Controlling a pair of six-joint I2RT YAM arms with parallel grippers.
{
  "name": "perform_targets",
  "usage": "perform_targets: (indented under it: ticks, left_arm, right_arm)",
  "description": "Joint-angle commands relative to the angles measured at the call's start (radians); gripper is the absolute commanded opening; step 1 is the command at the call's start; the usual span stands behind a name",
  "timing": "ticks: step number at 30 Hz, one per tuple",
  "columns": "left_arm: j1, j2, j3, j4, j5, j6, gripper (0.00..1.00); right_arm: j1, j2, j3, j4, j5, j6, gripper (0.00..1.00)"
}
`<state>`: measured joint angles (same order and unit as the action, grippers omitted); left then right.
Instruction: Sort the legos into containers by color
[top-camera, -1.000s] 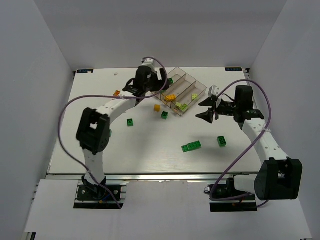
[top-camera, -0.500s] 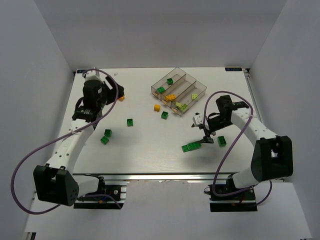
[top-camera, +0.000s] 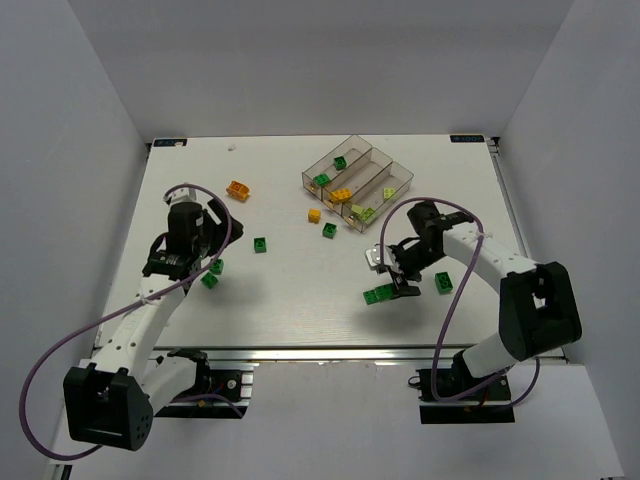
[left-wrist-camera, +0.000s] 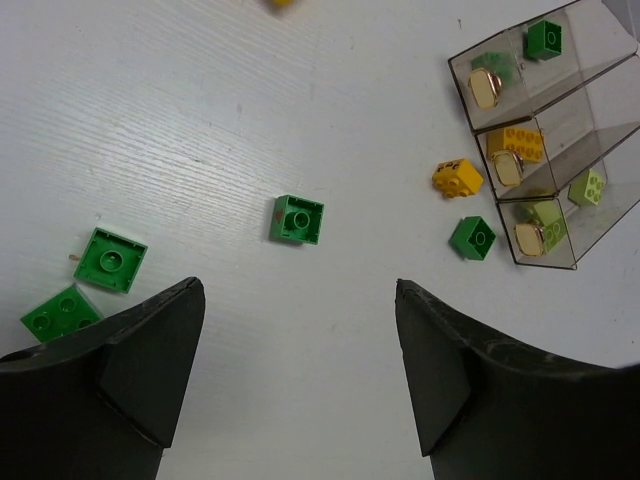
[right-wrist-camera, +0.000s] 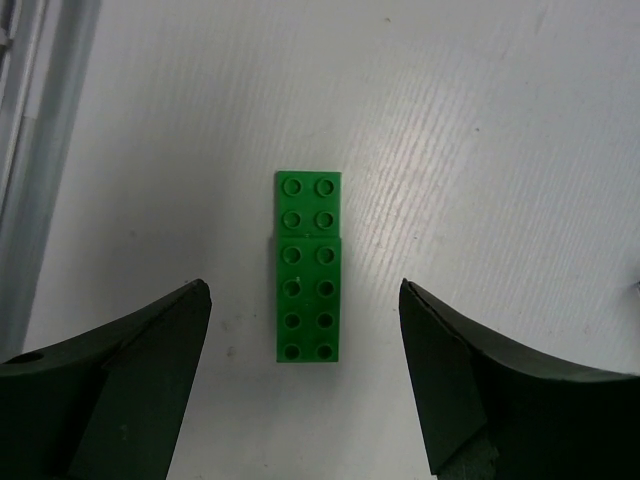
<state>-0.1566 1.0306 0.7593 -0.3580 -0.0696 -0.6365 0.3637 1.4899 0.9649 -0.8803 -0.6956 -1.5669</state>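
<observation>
The containers (top-camera: 358, 183) are three joined clear bins at the back right, holding green, orange and pale yellow-green legos. Loose legos lie on the white table: an orange one (top-camera: 238, 189), a yellow one (top-camera: 314, 215), small green ones (top-camera: 329, 230) (top-camera: 260, 244) (top-camera: 443, 283), a green pair (top-camera: 212, 273) and a long green brick (top-camera: 380, 294). My left gripper (top-camera: 208, 250) hangs open and empty beside the green pair (left-wrist-camera: 85, 285), facing a single green lego (left-wrist-camera: 297, 219). My right gripper (top-camera: 390, 274) is open above the long green brick (right-wrist-camera: 309, 268), which lies between its jaws without touching them.
White walls enclose the table on three sides. The table's near edge with its metal rail (right-wrist-camera: 30, 150) runs close to the long brick. The containers' gold-handled ends (left-wrist-camera: 520, 160) face the left gripper across the table.
My left arm swung from the containers to the left side, then came nearer, down to the green pair. My right arm moved from beside the containers to above the long green brick.
</observation>
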Motion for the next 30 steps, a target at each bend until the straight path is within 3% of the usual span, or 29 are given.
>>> perform_targets:
  ticks: [1,24,30]
  left_arm:
    - [0.006,-0.032,-0.005,0.001,-0.015,-0.006,0.86]
    - [0.008,-0.078,-0.044,0.068,0.074,-0.009,0.88]
    - [0.006,-0.072,-0.103,0.183,0.279,0.006,0.90]
  right_arm:
    - [0.021,0.024,-0.009,0.125,0.068,0.113,0.80]
    - [0.037,0.109,-0.075,0.201,0.255,0.084,0.76]
    - [0.037,0.127,-0.075,0.202,0.268,0.081,0.65]
